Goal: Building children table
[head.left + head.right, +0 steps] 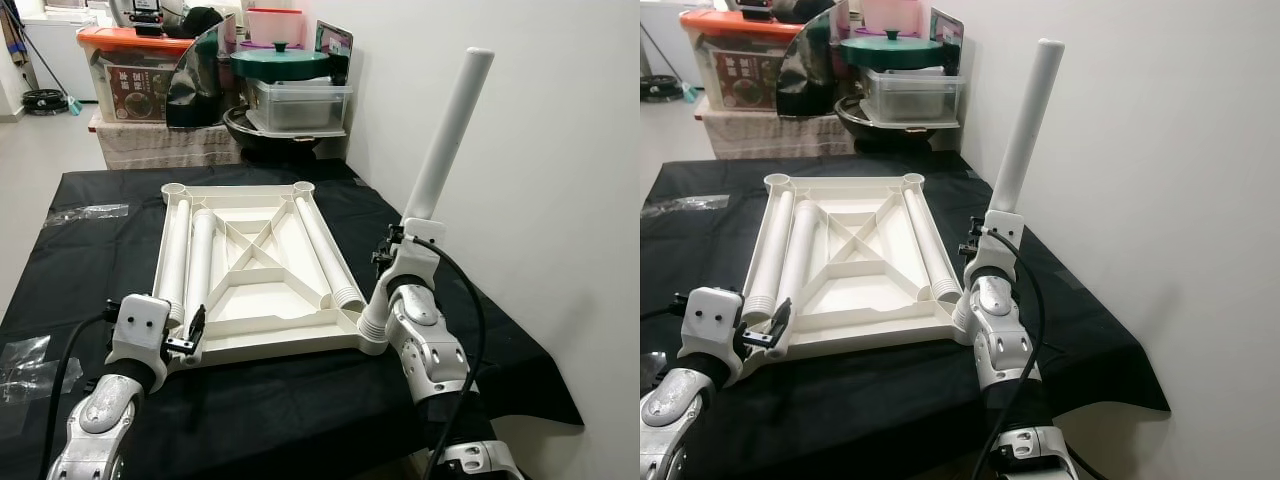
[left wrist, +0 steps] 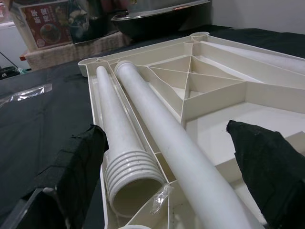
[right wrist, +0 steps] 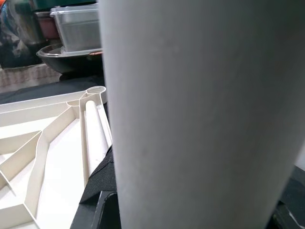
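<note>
Early stage: tabletop [image 1: 262, 270] lies upside down mid-bench, three legs [image 1: 200, 258] loose inside. Right hand [image 1: 408, 232] pinches fourth leg [image 1: 447, 135] upright over near right corner socket. Left hand [image 2: 167, 157] spread at near left corner.

The table panel [image 1: 255, 275] is cream moulded plastic with a smooth, semi-matt finish and raised ribs. The table legs [image 2: 143, 157] lying in it are matt off-white plastic; their wide ends are ridged. The upright leg [image 1: 445, 140] has the same matt finish. The bench carries a black matt cloth [image 1: 110, 250]. Arm housings [image 1: 425, 340] are silver with a satin sheen. The left gripper [image 2: 167, 157] fingers [image 2: 76, 167] are black, with a slightly rough matt surface.
</note>
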